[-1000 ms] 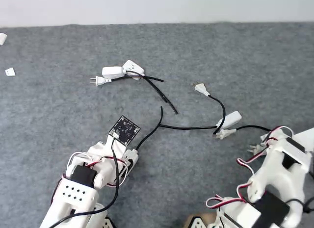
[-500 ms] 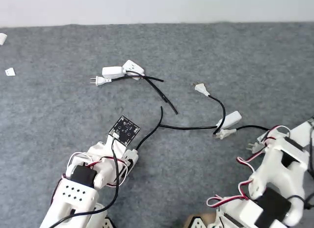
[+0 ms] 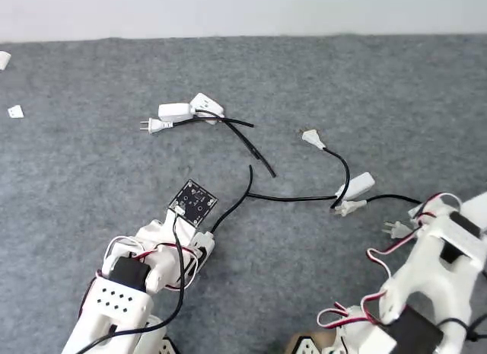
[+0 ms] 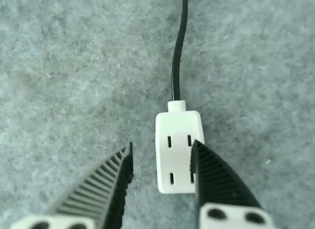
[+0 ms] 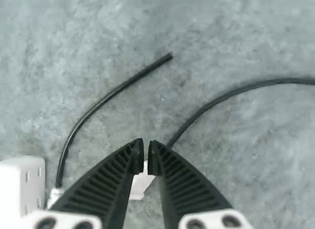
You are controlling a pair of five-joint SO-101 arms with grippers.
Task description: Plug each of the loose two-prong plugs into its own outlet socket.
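Note:
A white outlet socket [image 4: 178, 150] on a black cord lies on the grey carpet between the fingers of my open left gripper [image 4: 161, 147], and one finger overlaps its edge. In the high view this socket [image 3: 204, 242] sits at the tip of the lower-left arm. My right gripper [image 5: 145, 143] is shut on nothing, above a white two-prong plug [image 5: 139, 183]. That plug [image 3: 396, 230] sticks out from under the lower-right arm with its prongs to the left. A second socket [image 3: 358, 184] lies nearby, with a plug [image 3: 349, 208] beside it. A loose plug [image 3: 310, 138] lies farther back.
Farther back on the left, another socket [image 3: 206, 104] lies with a white plug [image 3: 175, 110] [image 3: 155, 125] beside it. Black cords [image 3: 255, 152] cross the middle of the carpet. Two small white scraps [image 3: 15, 111] lie at the far left. A pale wall borders the far edge.
The right arm has shifted slightly and its gripper has shut, with the plug still at about the same spot. The left arm has not moved.

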